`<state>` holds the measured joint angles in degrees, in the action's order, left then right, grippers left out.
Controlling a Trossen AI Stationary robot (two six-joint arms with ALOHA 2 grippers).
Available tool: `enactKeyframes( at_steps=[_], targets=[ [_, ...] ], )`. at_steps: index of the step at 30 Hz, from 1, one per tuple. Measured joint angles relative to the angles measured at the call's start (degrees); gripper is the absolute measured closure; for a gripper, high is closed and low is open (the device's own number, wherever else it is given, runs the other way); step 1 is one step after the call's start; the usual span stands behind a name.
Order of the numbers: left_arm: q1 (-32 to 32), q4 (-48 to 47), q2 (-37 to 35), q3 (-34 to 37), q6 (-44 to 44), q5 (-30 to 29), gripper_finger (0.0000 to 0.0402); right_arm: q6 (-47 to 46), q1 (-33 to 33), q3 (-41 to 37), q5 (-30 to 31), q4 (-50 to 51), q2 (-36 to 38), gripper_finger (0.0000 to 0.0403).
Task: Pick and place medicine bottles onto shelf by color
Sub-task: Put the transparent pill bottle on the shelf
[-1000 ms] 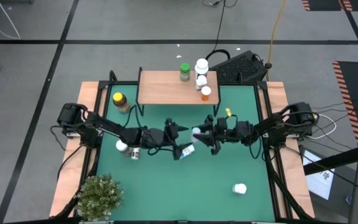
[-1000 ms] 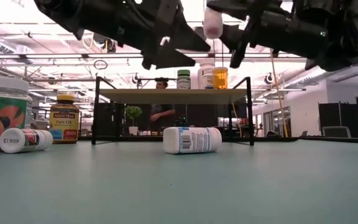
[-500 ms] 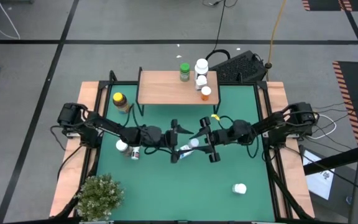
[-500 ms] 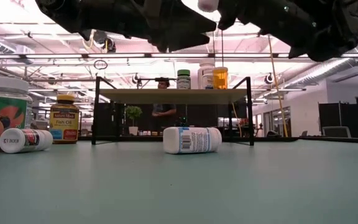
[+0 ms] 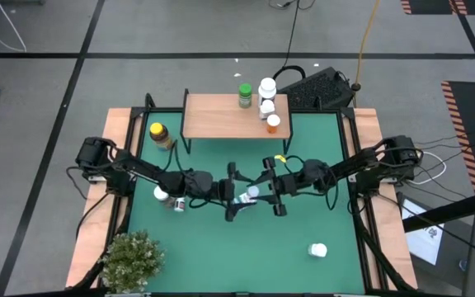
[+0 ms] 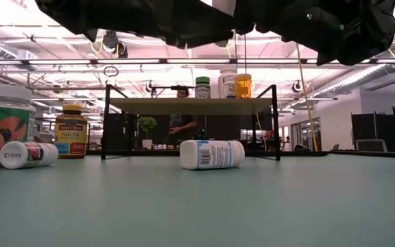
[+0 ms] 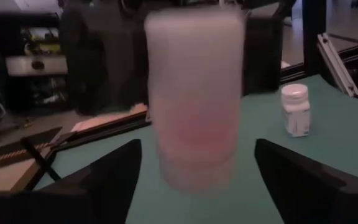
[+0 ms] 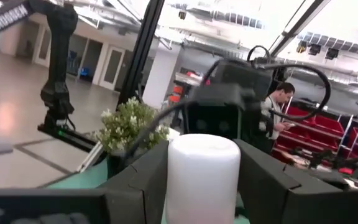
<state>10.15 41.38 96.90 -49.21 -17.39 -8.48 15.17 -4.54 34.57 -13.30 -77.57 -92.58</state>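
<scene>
Tabletop bottle [image 6: 70,130]: "Fish Oil" label

Ten bottles [image 5: 243,95] showed: four on the one shelf [image 5: 221,116], five on the mat [image 5: 213,247], one held aloft between two grippers [image 5: 239,198]. One plant [image 5: 130,260] stood there.

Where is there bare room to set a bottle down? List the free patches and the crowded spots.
Free: the shelf, left and middle, up to the green bottle; the mat between the plant and the lone white bottle. Crowded: the shelf's right end; mid-mat, where the left gripper and right gripper meet.
</scene>
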Motion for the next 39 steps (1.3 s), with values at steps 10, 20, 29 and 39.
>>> enactKeyframes(
  at_steps=[10,20,29,39],
  targets=[
    [0.5,1.9,0.0,0.0,-0.5,0.0,0.0209,4.2,0.0,0.0,0.0,2.8,0.0,0.0245],
    [0.5,-3.5,-0.2,-0.2,-6.7,-4.7,0.0257,-4.8,0.1,-0.1,0.7,3.9,0.0,0.0233],
    [0.5,-12.2,-0.1,-0.1,-17.8,-21.8,0.0258,-23.5,2.0,-0.1,5.8,12.9,4.5,0.0166],
    [0.5,-24.3,-0.1,-0.1,-29.9,-27.0,0.0252,-39.8,2.0,0.0,4.2,43.8,17.6,0.0129]
  ],
)
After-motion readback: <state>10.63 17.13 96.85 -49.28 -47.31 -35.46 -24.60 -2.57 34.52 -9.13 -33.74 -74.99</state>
